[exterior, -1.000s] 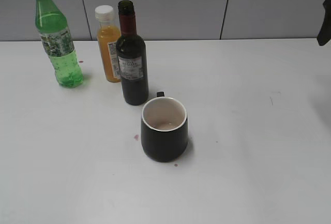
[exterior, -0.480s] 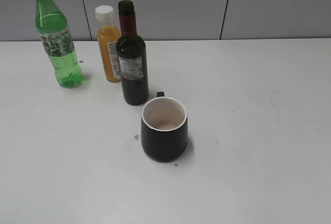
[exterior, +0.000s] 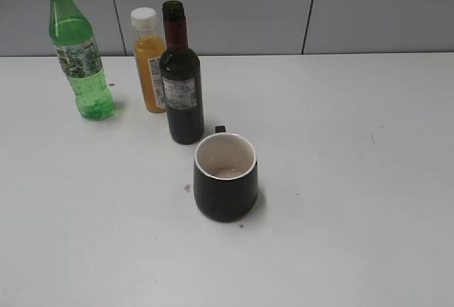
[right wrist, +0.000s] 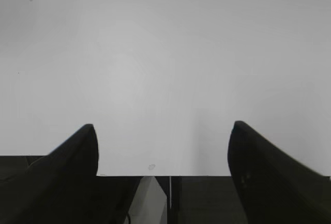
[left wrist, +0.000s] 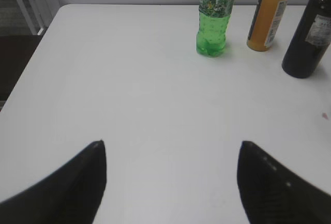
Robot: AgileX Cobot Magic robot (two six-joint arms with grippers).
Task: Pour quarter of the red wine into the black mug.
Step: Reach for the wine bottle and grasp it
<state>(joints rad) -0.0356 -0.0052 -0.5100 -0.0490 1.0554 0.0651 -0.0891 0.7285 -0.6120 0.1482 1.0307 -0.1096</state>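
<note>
The red wine bottle [exterior: 181, 84], dark glass with an open neck, stands upright on the white table [exterior: 340, 179]. It also shows at the right edge of the left wrist view [left wrist: 309, 35]. The black mug [exterior: 225, 177], white inside, stands just in front of it, handle toward the bottle. A little pale residue shows at the mug's bottom. My left gripper [left wrist: 170, 157] is open and empty over bare table, left of the bottles. My right gripper [right wrist: 163, 138] is open and empty above the table's edge. Neither arm shows in the exterior view.
A green soda bottle [exterior: 78, 52] and an orange juice bottle [exterior: 147, 62] stand at the back left, beside the wine; both show in the left wrist view [left wrist: 214, 14] [left wrist: 268, 14]. Small red drops dot the table near the mug [exterior: 187, 188].
A dark arm part at the exterior view's right edge one second ago has left the view. The bottles and mug have not moved.
</note>
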